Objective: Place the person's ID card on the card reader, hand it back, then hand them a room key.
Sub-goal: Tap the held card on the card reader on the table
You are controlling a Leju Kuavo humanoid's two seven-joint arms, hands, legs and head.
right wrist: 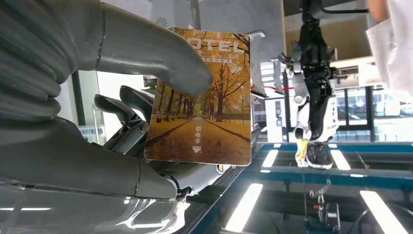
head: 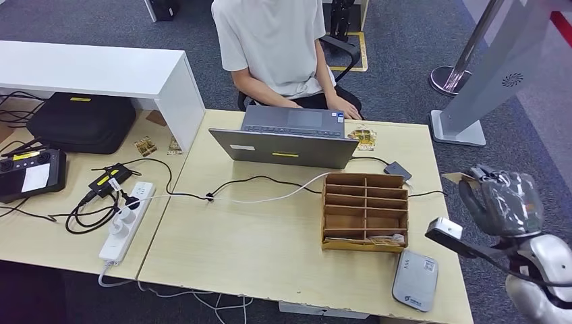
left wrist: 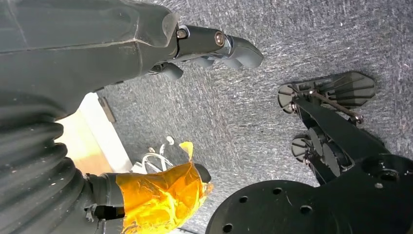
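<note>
Robot, right arm: silver-grey rounded metal forearm shell [head: 550,270] with a small white-and-black box-shaped camera module [head: 445,229] on a black bracket. Right hand [head: 502,199]: dark grey, wrapped in clear glossy film; in the right wrist view, a grey ribbed cover [right wrist: 29,53], thick smooth grey thumb [right wrist: 160,58] and darker jointed fingers [right wrist: 122,105].

Left hand [left wrist: 146,53]: dark grey casing under clear film, grey ribbed cover [left wrist: 34,165], dark fingers [left wrist: 219,46] with silver screws at the joints, thumb [left wrist: 160,197] wrapped in yellow-orange tape.

Person: short-sleeved plain white T-shirt [head: 273,37].
</note>
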